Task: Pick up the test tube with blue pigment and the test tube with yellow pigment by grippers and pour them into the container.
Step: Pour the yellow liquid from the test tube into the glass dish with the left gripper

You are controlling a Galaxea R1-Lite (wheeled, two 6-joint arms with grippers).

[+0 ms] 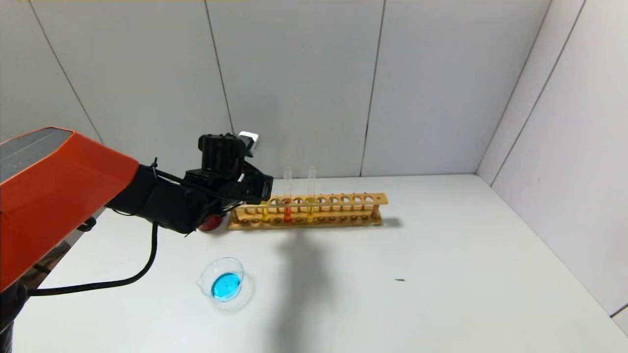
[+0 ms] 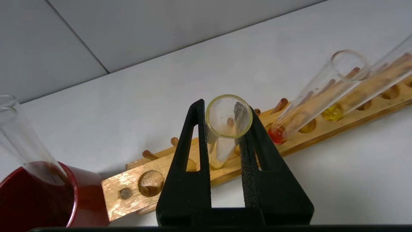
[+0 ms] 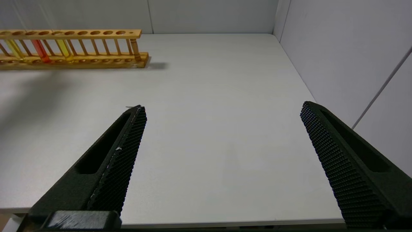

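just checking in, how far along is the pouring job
Blue looks done: the glass dish already holds blue liquid. In hand: the left gripper is closed on the yellow tube, still seated in the wooden rack. Left: lifting it and pouring it into the dish. The right gripper hangs open, away from the rack.

You're looking at a lab-style test bench — a wooden test-tube rack [image 1: 307, 212] is standing on a plain white table [image 1: 441, 274]. Bare grey panel walls [image 1: 294, 83] are boxing it in — nothing domestic showing.
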